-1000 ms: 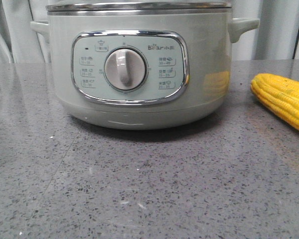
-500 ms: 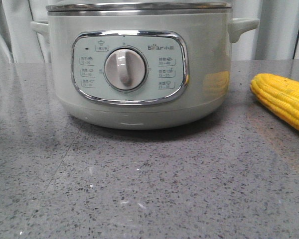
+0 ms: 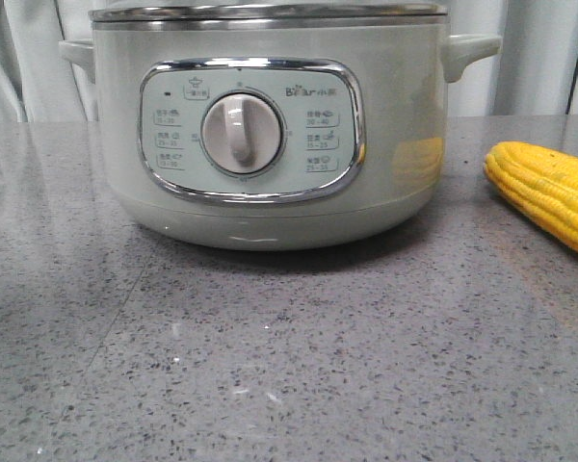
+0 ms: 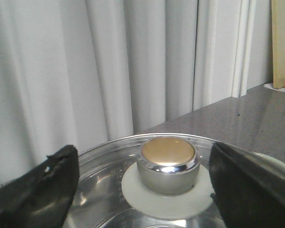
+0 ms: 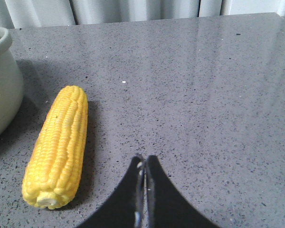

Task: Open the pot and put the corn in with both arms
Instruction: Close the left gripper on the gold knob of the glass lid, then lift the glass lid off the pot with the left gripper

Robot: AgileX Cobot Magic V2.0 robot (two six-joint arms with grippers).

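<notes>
Your pot (image 3: pixel 270 135) sits in the middle of the grey table (image 3: pixel 289 366), close to the front camera, with its dial (image 3: pixel 239 135) facing you. The lid (image 4: pixel 104 190) is on it. Your corn (image 3: pixel 549 197) lies flat on the table to the right of the pot, near it but not touching. In the front view you cannot see either arm. Your left gripper (image 4: pixel 142 190) hangs over the top of the pot. Its two dark fingers (image 4: pixel 38 190) are spread wide apart, one on each side of the round shiny knob (image 4: pixel 168 161) in the middle of the lid. The knob sits between them, and neither finger seems to touch it. The white curtain (image 4: pixel 109 66) hangs behind. Your right gripper (image 5: pixel 143 190) is over the bare table, and its two black fingers are pressed together with nothing between them. The corn (image 5: pixel 57 147) lies just beside this gripper, off to one side of the finger tips, and they are not touching it. The cut end of the corn points toward the wrist camera, and the pot's curved green wall (image 5: pixel 2 85) is on the far side of the corn from the gripper.
</notes>
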